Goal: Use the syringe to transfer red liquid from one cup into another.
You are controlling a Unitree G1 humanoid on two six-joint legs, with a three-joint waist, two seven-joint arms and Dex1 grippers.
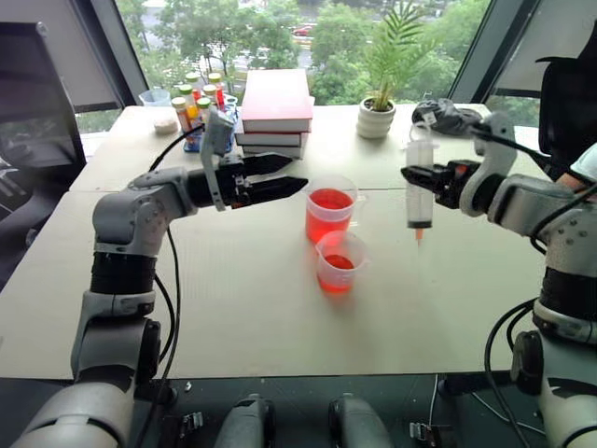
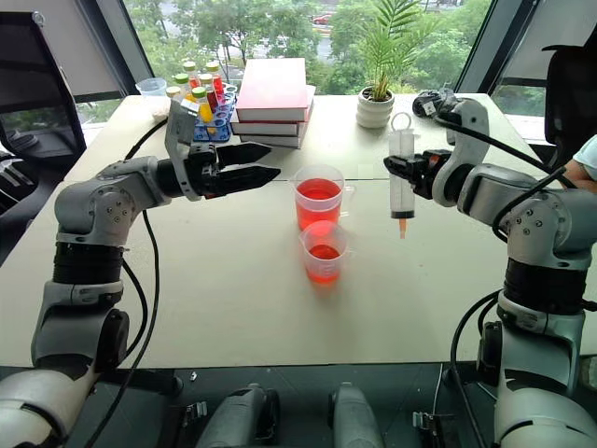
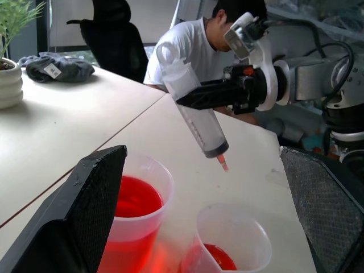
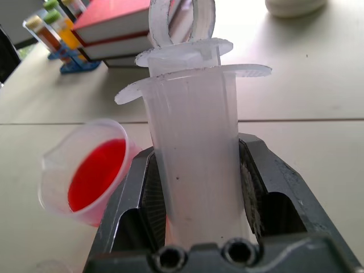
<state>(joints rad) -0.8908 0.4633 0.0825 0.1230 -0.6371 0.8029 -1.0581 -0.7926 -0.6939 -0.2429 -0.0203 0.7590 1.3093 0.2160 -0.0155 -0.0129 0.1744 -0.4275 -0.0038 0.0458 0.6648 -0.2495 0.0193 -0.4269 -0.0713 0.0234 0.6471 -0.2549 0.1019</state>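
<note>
From the left eye view, the bench [image 1: 280, 317] carries the taller handled cup [image 1: 330, 213] with red liquid [image 1: 329, 200] filling most of it, and just in front of it, touching or nearly so, the shorter cup [image 1: 338, 262] with a shallow red pool at its bottom. The left gripper [image 1: 284, 177] hangs level beside the taller cup, its jaws spread wide and empty. The right gripper [image 1: 417, 177] holds the syringe [image 1: 420, 191] upright by the barrel, orange tip down, in the air off to the right of both cups and clear of them. Behind stand a stack of books [image 1: 276, 112], a rack of coloured vials [image 1: 198, 105] and a potted plant [image 1: 381, 103]. The right eye view gives the same layout, the syringe hanging above bare bench. In the left wrist view the two black fingers [image 3: 85, 210] stand far apart, framing both cups, and the syringe tilts above them in the other arm's jaws; a person [image 3: 193, 45] in a white shirt sits beyond the bench. In the right wrist view the jaws are clamped on the syringe's clear barrel just under its flange, plunger pushed in, with the taller cup beyond it.
</note>
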